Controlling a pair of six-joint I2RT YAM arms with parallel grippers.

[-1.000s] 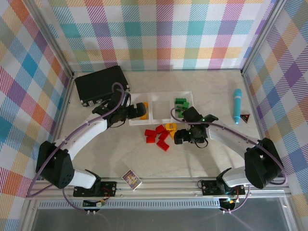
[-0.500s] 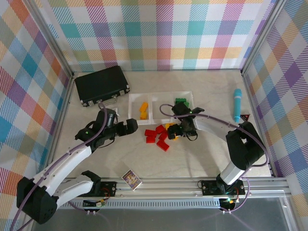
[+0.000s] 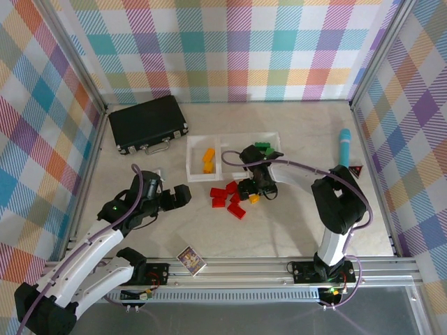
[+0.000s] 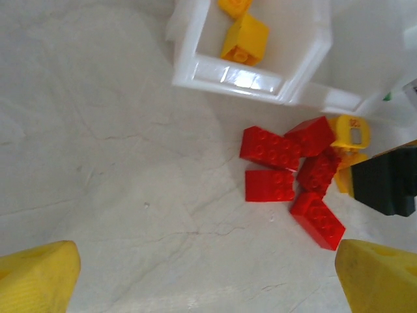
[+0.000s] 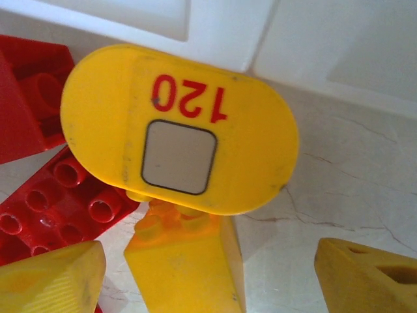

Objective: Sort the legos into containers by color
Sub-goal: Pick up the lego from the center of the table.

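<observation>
Reads "120" in red over a small grey square on the yellow oval lego, just outside the containers and next to the red legos. Keeps two yellow legos in the left tray and green legos in the right. Straddles a yellow brick with the right gripper, jaws apart and not touching it; spreads the left gripper wide and empty over bare table.

Three clear trays in a row, two yellow bricks in the left, green bricks in the right, red bricks heaped loose just in front, yellow piece marked 120 touching them.
</observation>
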